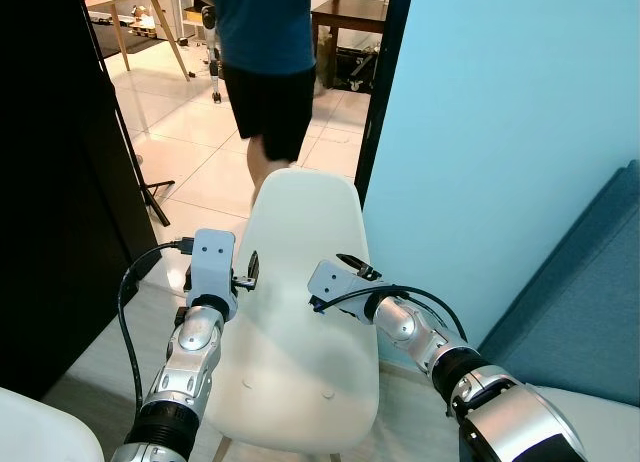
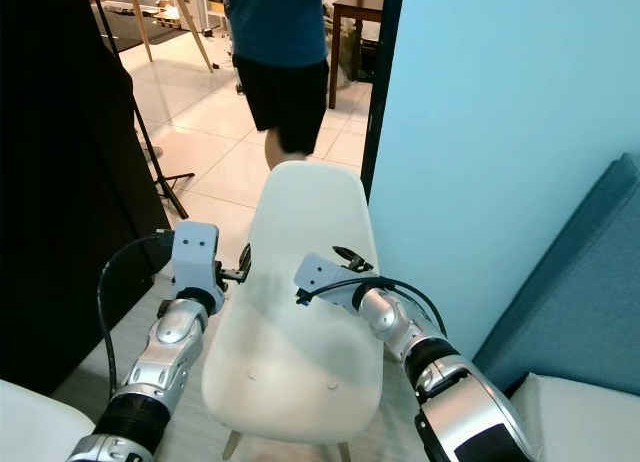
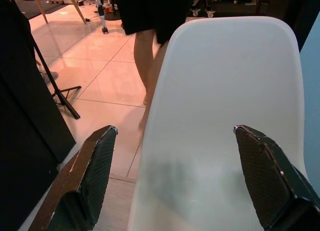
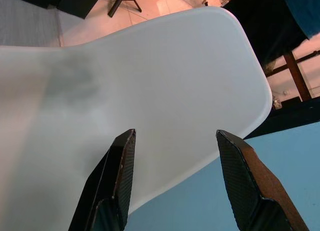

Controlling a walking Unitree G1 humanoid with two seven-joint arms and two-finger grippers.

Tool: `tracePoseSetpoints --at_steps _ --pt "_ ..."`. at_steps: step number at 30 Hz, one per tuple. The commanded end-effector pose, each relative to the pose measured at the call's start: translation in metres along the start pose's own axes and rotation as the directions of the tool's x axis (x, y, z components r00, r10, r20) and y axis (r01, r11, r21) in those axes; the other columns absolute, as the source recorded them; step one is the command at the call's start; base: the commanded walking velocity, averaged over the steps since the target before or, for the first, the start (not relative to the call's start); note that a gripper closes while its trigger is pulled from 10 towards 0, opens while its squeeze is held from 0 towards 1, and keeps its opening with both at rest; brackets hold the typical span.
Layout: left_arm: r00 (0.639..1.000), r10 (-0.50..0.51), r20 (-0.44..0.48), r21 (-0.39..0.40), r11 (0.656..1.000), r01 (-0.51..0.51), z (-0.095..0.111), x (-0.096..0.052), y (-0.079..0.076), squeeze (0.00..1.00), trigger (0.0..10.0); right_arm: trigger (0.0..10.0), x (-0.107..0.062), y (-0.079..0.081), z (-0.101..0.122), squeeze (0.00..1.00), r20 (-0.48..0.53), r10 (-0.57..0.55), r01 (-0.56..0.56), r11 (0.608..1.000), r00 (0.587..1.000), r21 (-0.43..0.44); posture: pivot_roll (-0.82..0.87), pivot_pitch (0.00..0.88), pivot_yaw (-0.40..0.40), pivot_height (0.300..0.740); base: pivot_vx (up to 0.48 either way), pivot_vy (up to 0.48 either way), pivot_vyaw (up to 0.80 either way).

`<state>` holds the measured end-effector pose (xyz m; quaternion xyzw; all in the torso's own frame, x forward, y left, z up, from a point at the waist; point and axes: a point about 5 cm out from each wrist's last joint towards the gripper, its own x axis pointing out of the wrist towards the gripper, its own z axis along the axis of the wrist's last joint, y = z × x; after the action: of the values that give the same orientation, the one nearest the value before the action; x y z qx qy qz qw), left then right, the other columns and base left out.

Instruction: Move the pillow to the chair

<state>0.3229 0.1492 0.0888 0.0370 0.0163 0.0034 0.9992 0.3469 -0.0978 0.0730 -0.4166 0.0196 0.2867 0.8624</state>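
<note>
A: Looking at the hands first, what do they carry?

B: Nothing. The left hand is spread wide above the seat of the white chair, and its two fingers have only air between them. The right hand is also apart, with the chair's backrest seen between its fingers.

A: And the pillow?

B: I see no pillow on the chair; the seat is bare, with only a soft shadow on it. At the right there is a blue sofa, and a white cushion-like surface lies at the lower corner, but I cannot tell if this is the pillow.

A: So how far is the task?

B: I judge the delivery is not done. A person stands behind the chair, on the tiled floor.
</note>
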Motion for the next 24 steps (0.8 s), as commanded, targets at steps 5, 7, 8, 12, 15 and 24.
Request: tracePoseSetpoints --at_steps 5,7,8,12,15,24 --pt "1.000 -0.002 -0.023 0.010 1.000 0.002 -0.0058 -0.0018 0.0003 0.00 10.0 10.0 -0.0017 0.0004 -0.0034 0.00 -0.008 0.002 -0.002 1.000 1.000 0.013 -0.02 0.000 -0.067 0.740 0.000 0.000 0.00" --pt "1.000 -0.003 -0.024 0.011 1.000 0.004 -0.0057 -0.0009 0.0005 0.00 10.0 10.0 -0.0015 0.0005 -0.0031 0.00 -0.008 -0.001 0.001 1.000 1.000 0.006 -0.02 0.000 -0.066 0.740 0.000 0.000 0.00" --pt "1.000 -0.003 -0.024 0.011 1.000 0.004 -0.0057 -0.0009 0.0005 0.00 10.0 10.0 -0.0015 0.0005 -0.0031 0.00 -0.008 -0.001 0.001 1.000 1.000 0.006 -0.02 0.000 -0.066 0.740 0.000 0.000 0.00" --pt "1.000 0.000 -0.030 -0.009 1.000 0.000 -0.0049 0.0012 -0.0014 0.00 10.0 10.0 -0.0024 -0.0001 -0.0045 0.00 -0.009 -0.005 0.005 1.000 1.000 0.012 0.00 0.000 -0.062 0.740 0.000 0.000 0.00" --pt "1.000 0.003 -0.030 -0.022 1.000 -0.003 -0.0030 0.0032 -0.0019 0.00 10.0 10.0 -0.0029 -0.0009 -0.0056 0.00 -0.012 -0.011 0.011 1.000 1.000 0.015 0.00 0.000 -0.068 0.740 0.000 0.000 0.00" --pt "0.999 0.019 -0.048 -0.023 1.000 -0.020 -0.0068 0.0012 0.0008 0.00 10.0 10.0 -0.0025 -0.0024 -0.0054 0.00 -0.016 -0.013 0.013 1.000 1.000 0.010 0.01 0.000 -0.080 0.740 0.000 0.000 0.00"
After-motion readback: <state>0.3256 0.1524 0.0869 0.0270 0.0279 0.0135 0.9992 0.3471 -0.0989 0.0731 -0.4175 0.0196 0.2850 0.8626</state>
